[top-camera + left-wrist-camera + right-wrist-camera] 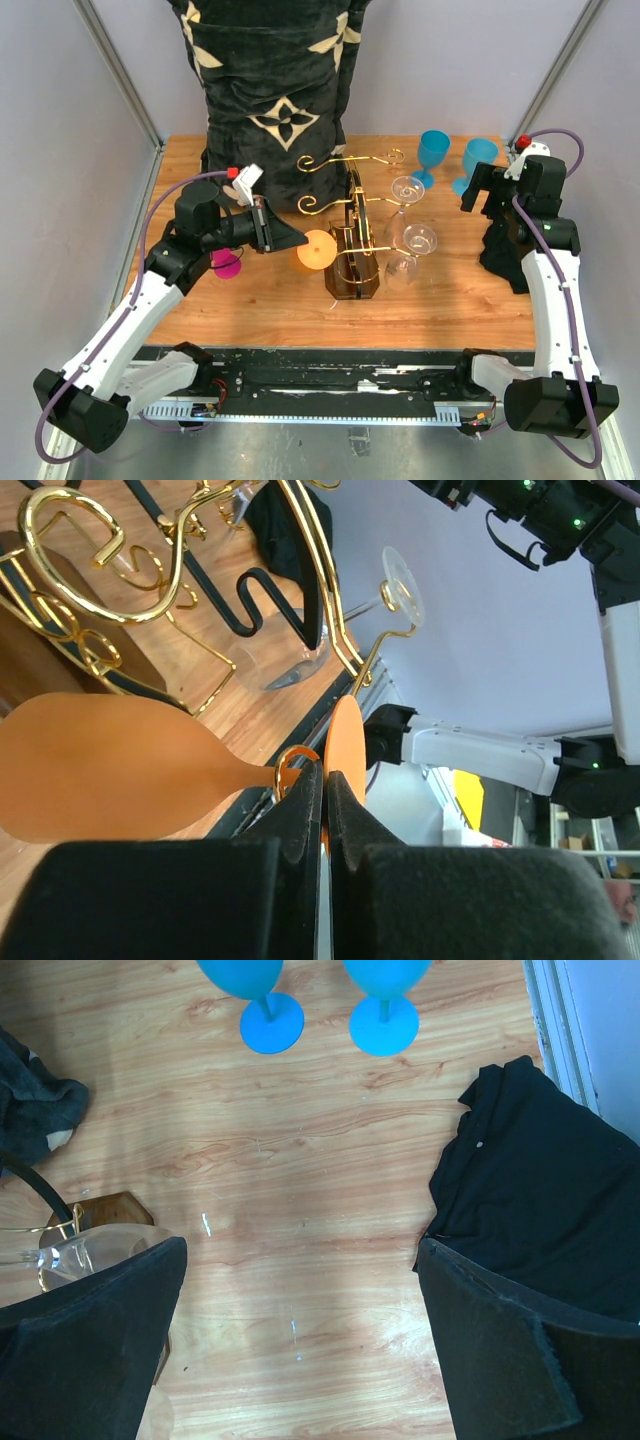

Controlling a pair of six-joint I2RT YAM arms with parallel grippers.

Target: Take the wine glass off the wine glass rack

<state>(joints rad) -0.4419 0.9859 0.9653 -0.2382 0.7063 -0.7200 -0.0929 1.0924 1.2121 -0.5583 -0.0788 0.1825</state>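
Note:
The wine glass rack (355,235) stands mid-table, gold wire arms with scroll ends on a dark brown body. An orange wine glass (318,250) hangs on its left side. My left gripper (298,240) is shut on the rim of that glass's foot. In the left wrist view the gripper (325,792) pinches the edge of the orange foot (347,748), right beside a gold scroll loop (290,763). Two clear glasses (410,215) hang on the rack's right side. My right gripper (472,198) is open and empty above bare table (300,1340).
Two blue glasses (433,155) (478,160) stand at the back right, their feet showing in the right wrist view (272,1022). A black cloth (497,250) lies under the right arm. A pink glass (226,262) sits below the left arm. A dark blanket (275,90) rises behind.

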